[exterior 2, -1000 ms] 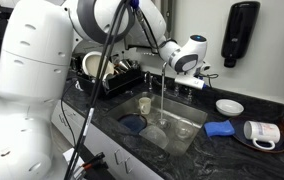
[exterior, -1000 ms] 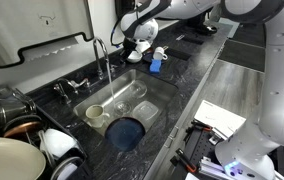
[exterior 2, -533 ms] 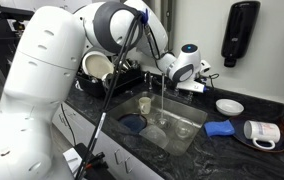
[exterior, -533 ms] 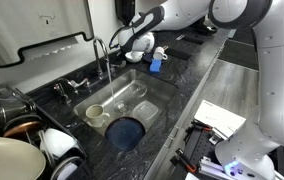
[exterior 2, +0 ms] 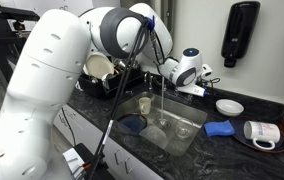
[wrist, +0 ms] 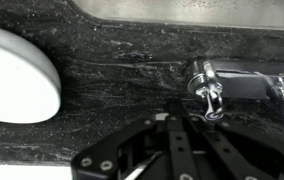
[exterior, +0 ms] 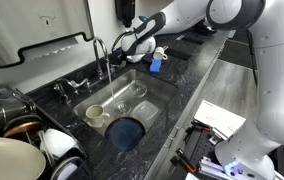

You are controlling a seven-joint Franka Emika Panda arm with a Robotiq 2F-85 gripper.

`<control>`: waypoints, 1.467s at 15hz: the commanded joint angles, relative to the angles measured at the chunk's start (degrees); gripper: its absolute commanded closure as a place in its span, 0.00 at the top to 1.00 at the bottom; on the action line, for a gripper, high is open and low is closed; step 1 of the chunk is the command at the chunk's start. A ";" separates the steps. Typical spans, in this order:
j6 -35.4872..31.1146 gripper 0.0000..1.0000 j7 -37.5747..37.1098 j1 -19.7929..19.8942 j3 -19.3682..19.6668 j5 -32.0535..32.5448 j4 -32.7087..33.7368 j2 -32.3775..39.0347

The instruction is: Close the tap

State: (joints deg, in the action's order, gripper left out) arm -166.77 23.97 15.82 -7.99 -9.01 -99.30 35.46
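The tap [exterior: 99, 50] is a slim chrome gooseneck behind the sink, and it also shows in an exterior view [exterior 2: 161, 85]. A thin stream of water runs from its spout into the basin. My gripper [exterior: 120, 48] hovers close beside the tap's base, on the side of the mug; it shows in the other exterior view too [exterior 2: 171, 71]. In the wrist view my gripper [wrist: 178, 128] has its fingers pressed together and holds nothing. A small chrome lever fitting [wrist: 207, 90] lies just ahead and slightly right of the fingertips, apart from them.
The steel sink [exterior: 142, 92] holds a blue bowl [exterior: 127, 131] and a cup [exterior: 95, 113]. A blue sponge [exterior: 155, 65] and white mug [exterior: 160, 53] sit beyond the gripper. Pots and dishes [exterior: 12, 110] crowd the rack. A white bowl [wrist: 12, 75] lies on the counter.
My gripper has moved slightly across and lower, still beside the tap's base. The water keeps running.
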 commanded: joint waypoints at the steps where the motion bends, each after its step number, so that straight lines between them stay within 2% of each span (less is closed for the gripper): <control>1: 4.57 0.00 2.09 5.01 -5.08 -0.89 0.37 -1.57; 6: 11.74 0.00 6.72 8.95 -9.19 -3.35 0.74 -2.95; 9: 17.50 0.00 10.63 9.70 -9.23 -5.60 0.97 -4.44; 16: 27.54 0.00 20.52 8.83 -6.78 -12.52 2.42 -6.80; 20: 32.53 0.00 19.78 5.88 -2.35 -10.35 2.48 -7.82; 22: 29.47 0.00 19.09 4.53 -0.57 -10.16 1.94 -7.81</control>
State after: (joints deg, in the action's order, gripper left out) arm -136.51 42.99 22.87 -11.84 -19.57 -96.60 28.68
